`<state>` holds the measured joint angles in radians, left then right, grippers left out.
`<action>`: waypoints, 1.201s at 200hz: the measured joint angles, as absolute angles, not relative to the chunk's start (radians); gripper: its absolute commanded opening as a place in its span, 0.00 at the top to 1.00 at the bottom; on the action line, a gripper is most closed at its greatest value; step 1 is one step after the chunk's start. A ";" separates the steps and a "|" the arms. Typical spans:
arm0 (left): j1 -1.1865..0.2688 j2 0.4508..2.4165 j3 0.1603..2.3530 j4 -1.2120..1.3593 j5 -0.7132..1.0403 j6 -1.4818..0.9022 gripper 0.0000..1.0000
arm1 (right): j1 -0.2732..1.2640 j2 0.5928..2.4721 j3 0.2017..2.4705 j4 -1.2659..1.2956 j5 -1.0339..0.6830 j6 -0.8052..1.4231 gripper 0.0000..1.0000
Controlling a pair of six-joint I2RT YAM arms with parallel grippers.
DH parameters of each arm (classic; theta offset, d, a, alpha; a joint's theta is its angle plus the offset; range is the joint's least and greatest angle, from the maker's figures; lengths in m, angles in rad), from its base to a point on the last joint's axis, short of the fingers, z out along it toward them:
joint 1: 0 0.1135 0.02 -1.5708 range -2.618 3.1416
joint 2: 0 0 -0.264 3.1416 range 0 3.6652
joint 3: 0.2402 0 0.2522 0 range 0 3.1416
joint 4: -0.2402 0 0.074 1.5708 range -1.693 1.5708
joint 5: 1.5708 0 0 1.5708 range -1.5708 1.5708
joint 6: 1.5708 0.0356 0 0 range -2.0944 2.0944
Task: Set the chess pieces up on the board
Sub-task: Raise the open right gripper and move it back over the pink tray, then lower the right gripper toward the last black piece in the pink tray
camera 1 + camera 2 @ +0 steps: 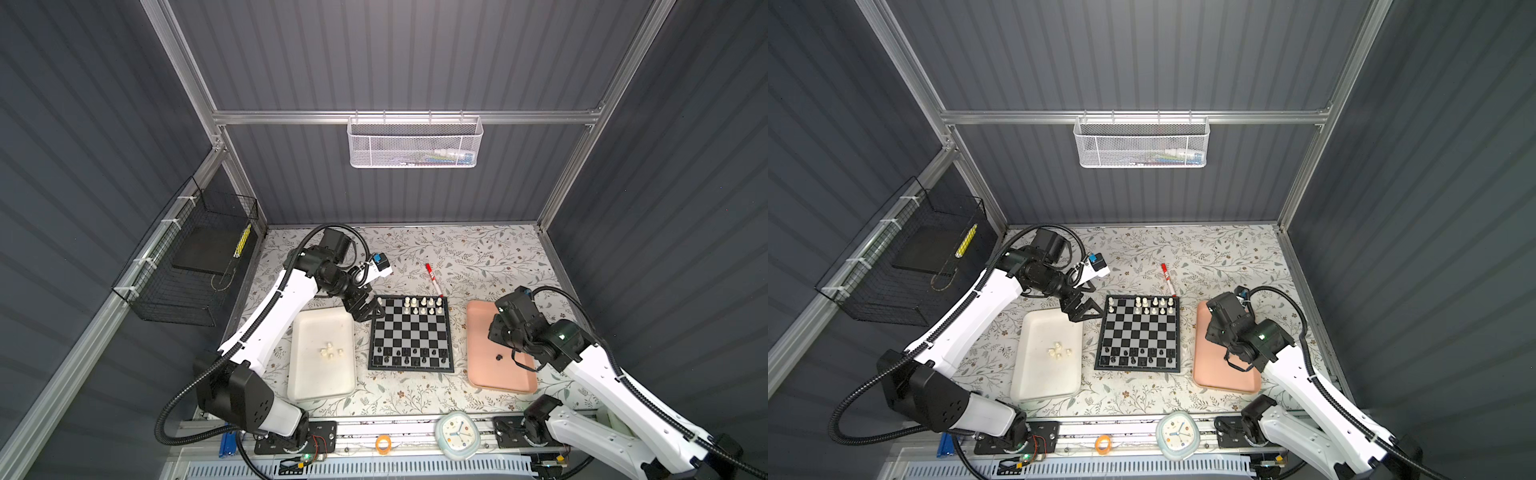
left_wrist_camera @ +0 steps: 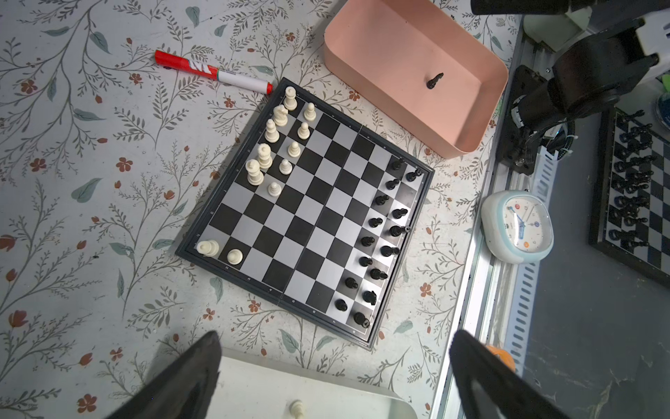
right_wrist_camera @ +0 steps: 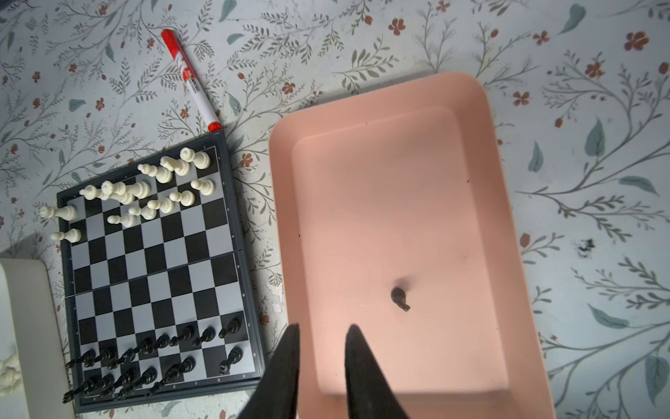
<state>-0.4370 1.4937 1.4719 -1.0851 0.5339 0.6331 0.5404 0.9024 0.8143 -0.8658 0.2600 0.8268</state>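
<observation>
We find the board (image 1: 411,332) at the middle of the desk (image 1: 478,257), between a left tray (image 1: 307,378) holding a few chess pieces (image 1: 330,351) and a right tray (image 1: 494,376) holding a lone piece (image 1: 498,356). A marker (image 1: 433,277) lies just behind the board, a clock (image 1: 458,434) well before it.

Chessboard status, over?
Left gripper open, empty. Right gripper ajar, empty, over pink tray. Board part set; one black piece in that tray, white pieces in white tray. Marker beside board.

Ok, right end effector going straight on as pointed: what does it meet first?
Probably the pink tray, on its bare floor; the black piece lies slightly off that line, though depth is unclear.
</observation>
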 measured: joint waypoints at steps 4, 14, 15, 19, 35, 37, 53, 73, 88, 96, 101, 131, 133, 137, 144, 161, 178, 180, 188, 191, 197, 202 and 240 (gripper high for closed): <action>-0.441 1.499 1.475 -1.085 0.533 0.633 0.00 | 0.531 0.902 0.808 -0.865 0.253 0.825 0.75; -0.451 1.513 1.479 -1.085 0.534 0.633 0.00 | 0.509 0.901 0.790 -0.864 0.239 0.822 0.74; -0.452 1.514 1.480 -1.085 0.534 0.633 0.00 | 0.506 0.900 0.788 -0.863 0.237 0.821 0.74; -0.454 1.518 1.481 -1.085 0.535 0.633 0.01 | 0.498 0.900 0.781 -0.863 0.232 0.819 0.74; -0.460 1.538 1.487 -1.088 0.553 0.630 0.01 | 0.465 0.894 0.752 -0.863 0.210 0.807 0.73; -0.460 1.539 1.487 -1.088 0.556 0.628 0.00 | 0.461 0.892 0.749 -0.862 0.207 0.806 0.72; -0.463 1.549 1.492 -1.094 0.577 0.621 0.01 | 0.445 0.876 0.716 -0.852 0.185 0.801 0.71; -0.463 1.549 1.493 -1.100 0.593 0.617 0.01 | 0.430 0.865 0.669 -0.838 0.158 0.801 0.71; -0.463 1.549 1.493 -1.100 0.599 0.617 0.00 | 0.417 0.870 0.636 -0.818 0.144 0.801 0.71; -0.463 1.549 1.493 -1.099 0.599 0.617 0.00 | 0.410 0.876 0.620 -0.807 0.138 0.802 0.71; -0.463 1.548 1.493 -1.099 0.599 0.617 0.00 | 0.406 0.883 0.613 -0.801 0.136 0.803 0.71; -0.463 1.548 1.493 -1.099 0.599 0.617 0.01 | 0.389 0.935 0.606 -0.770 0.138 0.802 0.67; -0.463 1.548 1.493 -1.100 0.599 0.617 0.01 | 0.389 0.936 0.606 -0.769 0.139 0.803 0.67; -0.463 1.548 1.493 -1.099 0.599 0.617 0.00 | 0.387 0.940 0.606 -0.765 0.141 0.803 0.67; -0.463 1.548 1.493 -1.099 0.599 0.617 0.00 | 0.384 0.945 0.606 -0.759 0.145 0.802 0.67; -0.463 1.548 1.491 -1.099 0.598 0.617 0.01 | 0.371 0.951 0.597 -0.744 0.157 0.801 0.66; -0.463 1.548 1.484 -1.099 0.596 0.617 0.00 | 0.357 0.955 0.583 -0.730 0.164 0.795 0.65; -0.463 1.548 1.483 -1.099 0.595 0.617 0.01 | 0.355 0.957 0.582 -0.728 0.165 0.794 0.65; -0.463 1.548 1.480 -1.099 0.595 0.617 0.01 | 0.348 0.966 0.578 -0.722 0.167 0.790 0.65; -0.463 1.548 1.480 -1.100 0.595 0.617 0.01 | 0.345 0.970 0.577 -0.721 0.167 0.788 0.65; -0.463 1.548 1.480 -1.100 0.595 0.617 0.00 | 0.342 0.978 0.573 -0.714 0.168 0.784 0.65; -0.463 1.548 1.480 -1.099 0.595 0.617 0.01 | 0.340 0.984 0.569 -0.706 0.168 0.781 0.65; -0.463 1.548 1.480 -1.100 0.595 0.615 0.01 | 0.336 1.005 0.536 -0.660 0.156 0.767 0.65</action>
<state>-0.4633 1.5478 1.4799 -1.0996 0.5949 0.6151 0.3359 1.0046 0.5358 -0.6601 0.1562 0.7666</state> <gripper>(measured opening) 0.994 0.347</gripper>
